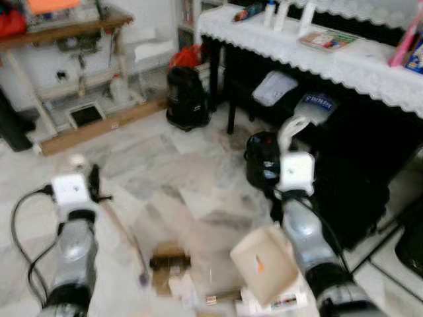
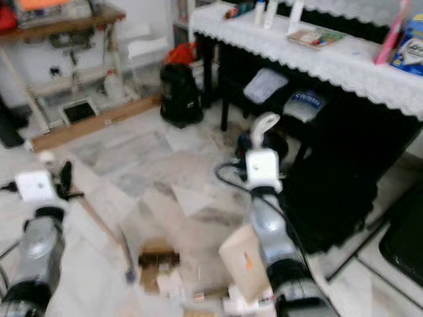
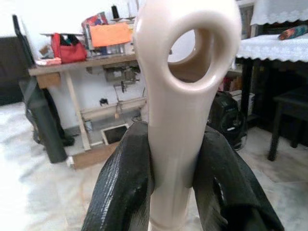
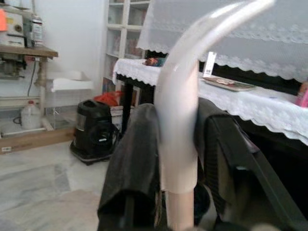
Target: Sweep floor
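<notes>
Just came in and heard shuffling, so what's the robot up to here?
It is set up for sweeping the floor. The left gripper has its jaws shut on a cream broom handle with a hanging loop at its end. The right gripper has its jaws shut on the curved cream dustpan handle, and the beige dustpan hangs low by the right arm. Scraps of litter lie on the marble floor in front of it.
</notes>
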Robot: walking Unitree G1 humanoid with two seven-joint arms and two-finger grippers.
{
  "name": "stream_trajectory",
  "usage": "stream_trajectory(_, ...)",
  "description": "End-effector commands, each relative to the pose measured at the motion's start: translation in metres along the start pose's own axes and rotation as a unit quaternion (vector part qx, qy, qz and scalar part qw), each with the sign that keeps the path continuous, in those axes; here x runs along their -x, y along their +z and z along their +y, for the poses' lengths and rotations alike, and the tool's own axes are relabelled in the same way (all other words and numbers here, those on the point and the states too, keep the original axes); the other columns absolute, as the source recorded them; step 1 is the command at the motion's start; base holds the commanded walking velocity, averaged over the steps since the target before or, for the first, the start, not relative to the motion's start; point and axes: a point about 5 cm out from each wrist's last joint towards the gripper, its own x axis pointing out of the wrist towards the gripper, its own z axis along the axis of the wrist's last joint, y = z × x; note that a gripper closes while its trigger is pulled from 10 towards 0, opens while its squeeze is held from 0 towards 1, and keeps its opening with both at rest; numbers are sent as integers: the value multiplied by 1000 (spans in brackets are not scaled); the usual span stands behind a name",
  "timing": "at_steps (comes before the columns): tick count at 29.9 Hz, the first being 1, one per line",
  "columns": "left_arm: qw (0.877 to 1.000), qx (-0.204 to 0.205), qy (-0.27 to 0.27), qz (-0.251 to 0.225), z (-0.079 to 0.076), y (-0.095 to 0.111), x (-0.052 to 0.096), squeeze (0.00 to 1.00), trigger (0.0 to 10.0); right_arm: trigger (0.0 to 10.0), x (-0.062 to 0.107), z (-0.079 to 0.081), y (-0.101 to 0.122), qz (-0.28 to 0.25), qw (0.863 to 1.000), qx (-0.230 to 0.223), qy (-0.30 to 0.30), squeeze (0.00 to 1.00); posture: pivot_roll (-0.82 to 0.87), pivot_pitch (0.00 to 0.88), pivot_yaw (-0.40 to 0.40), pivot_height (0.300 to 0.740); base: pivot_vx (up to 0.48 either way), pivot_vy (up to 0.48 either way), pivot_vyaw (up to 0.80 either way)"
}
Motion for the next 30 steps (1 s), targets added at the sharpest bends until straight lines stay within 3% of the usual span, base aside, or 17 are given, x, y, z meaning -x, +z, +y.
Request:
stream_trajectory(1, 1000, 2, -3, -28, -3, 9, -5, 0, 10000, 10000, -4, -6, 5, -13, 1000, -2, -11, 0, -71, 0, 30, 740, 0, 0, 0)
stream_trajectory(15, 1000, -13, -17, -23, -1, 10, -12, 0, 10000, 10000, -7, -15, -2, -6, 999, 28, -23, 0, -64, 0, 35, 740, 0, 0, 0)
stream_trajectory(21, 999, -3, -32, -26, -9, 10, -7, 0, 10000, 10000, -7, -20, -1, -15, 997, 30, -74, 0, -34, 0, 40, 740, 0, 0, 0)
stream_trajectory(27, 998, 10, -55, -20, -16, 8, -2, 0, 10000, 10000, -5, -18, -12, 15, 997, 36, -71, 0, 0, 0, 42, 740, 0, 0, 0)
stream_trajectory(30, 997, 21, -79, -11, -22, 6, 5, 0, 10000, 10000, 7, -17, -28, 50, 996, 47, -65, 0, 35, 0, 54, 740, 0, 0, 0)
